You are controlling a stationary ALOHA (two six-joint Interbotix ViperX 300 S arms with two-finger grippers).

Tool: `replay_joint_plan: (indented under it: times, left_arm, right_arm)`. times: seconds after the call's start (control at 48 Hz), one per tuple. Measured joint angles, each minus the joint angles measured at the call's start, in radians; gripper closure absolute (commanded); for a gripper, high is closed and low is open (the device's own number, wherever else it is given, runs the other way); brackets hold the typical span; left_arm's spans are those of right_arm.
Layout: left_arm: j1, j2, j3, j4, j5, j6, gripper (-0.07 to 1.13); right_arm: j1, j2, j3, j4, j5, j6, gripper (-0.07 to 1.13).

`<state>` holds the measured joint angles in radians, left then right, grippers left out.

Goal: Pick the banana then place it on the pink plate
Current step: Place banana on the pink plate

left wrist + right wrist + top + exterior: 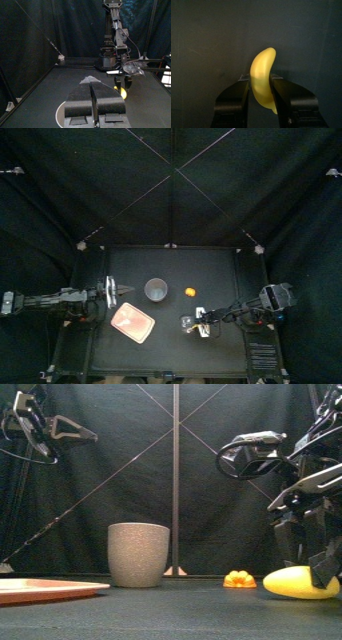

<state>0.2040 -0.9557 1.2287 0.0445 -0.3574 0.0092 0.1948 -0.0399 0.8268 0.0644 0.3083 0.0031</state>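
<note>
Right wrist view: the right gripper (pixel 260 80) has its jaws pinching the banana (pixel 263 67), low on the tabletop (pixel 174 353), right side. That smooth curve could swivel or slip during the lift toward the pink plate (pixel 132 321). The left gripper (pixel 93 86) hangs aside, jaws pressed together.

1. Here's the left arm (pixel 60 300) at the top view's left edge: slim black links, with a pale cross-plate (pixel 110 288) at its tip.
2. Over at the lower right, the right arm (pixel 257 306): black again, with blockier housings and a white plate at its end too.
3. Left gripper (pixel 93 84), bottom centre of its wrist view: two dark grey jaws, broad-based and tapering narrow, small square recesses low down.
4. Right gripper (pixel 260 80), bottom of its view: two matte black jaws with rounded shoulders.
</note>
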Motion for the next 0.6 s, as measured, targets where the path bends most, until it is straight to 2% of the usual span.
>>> replay_joint_plan:
  times: [0.208,0.458,0.604]
  left_arm:
    - [0.0,0.0,0.008,0.0,0.0,0.0,1.07]
    - [0.0,0.0,0.009,0.0,0.0,0.0,1.07]
    - [0.0,0.0,0.008,0.0,0.0,0.0,1.07]
  right_arm:
    - [-0.025,0.0,-0.063,-0.025,-0.066,0.0,0.52]
    - [-0.118,0.014,-0.192,-0.095,-0.383,0.015,0.52]
    - [-0.173,0.071,-0.258,-0.103,-0.574,0.012,0.52]
